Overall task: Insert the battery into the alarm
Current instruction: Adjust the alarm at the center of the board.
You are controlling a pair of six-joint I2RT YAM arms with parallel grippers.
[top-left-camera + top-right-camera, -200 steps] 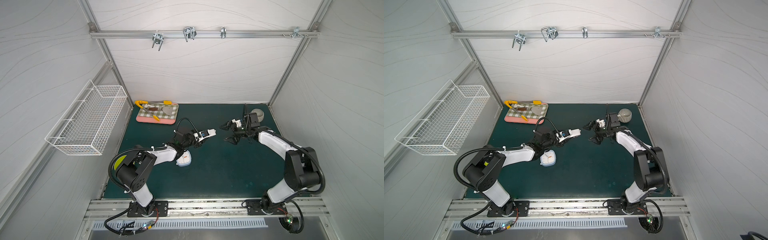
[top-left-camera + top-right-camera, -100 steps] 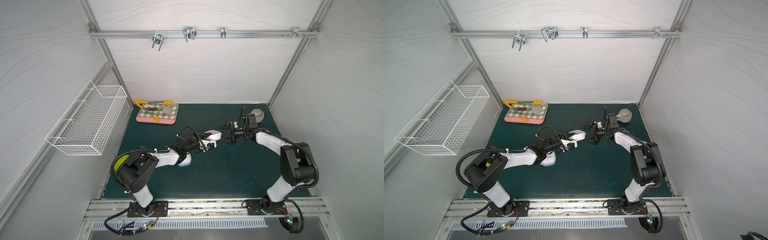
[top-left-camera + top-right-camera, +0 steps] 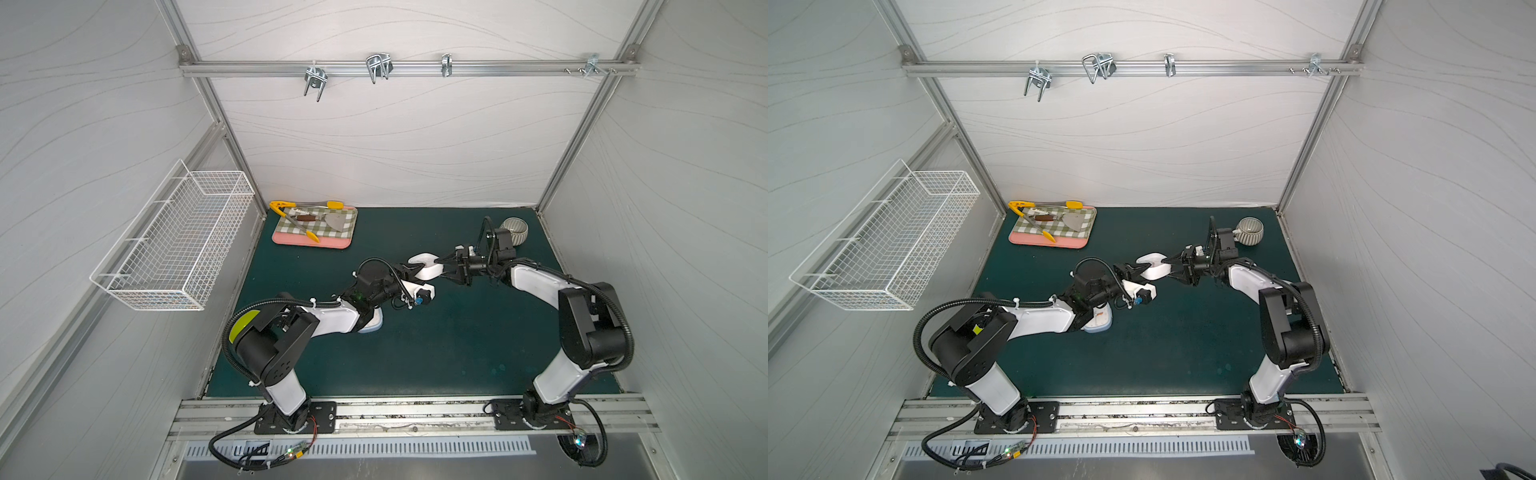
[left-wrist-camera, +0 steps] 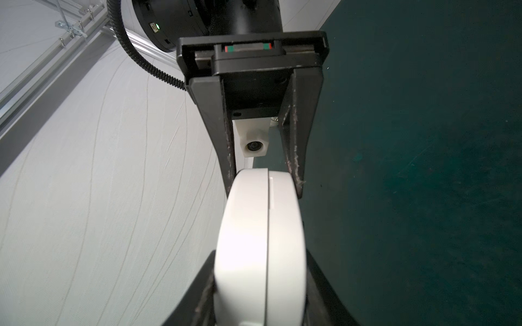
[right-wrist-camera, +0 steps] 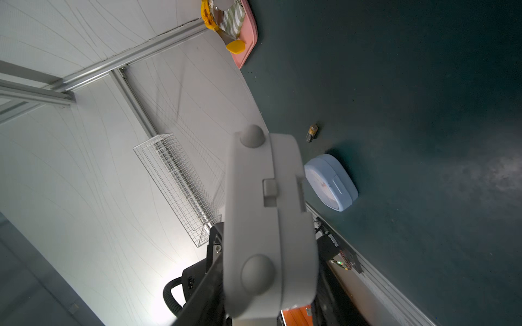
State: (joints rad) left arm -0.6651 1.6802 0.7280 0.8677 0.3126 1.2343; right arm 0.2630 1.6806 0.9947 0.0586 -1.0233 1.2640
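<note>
Battery (image 5: pixel 311 133) lies near blue case (image 5: pixel 330 182) — apparently beneath left arm (image 3: pixel 332 322).

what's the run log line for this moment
left gripper: shut on white alarm | right gripper: shut on its opposite end | white alarm: off the mat | battery: lying loose on mat, not inserted

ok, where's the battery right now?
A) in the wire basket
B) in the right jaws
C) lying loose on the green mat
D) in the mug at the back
C: the right wrist view shows the battery lying on the mat near the light-blue casing, apart from the white alarm held up between the arms.
</note>
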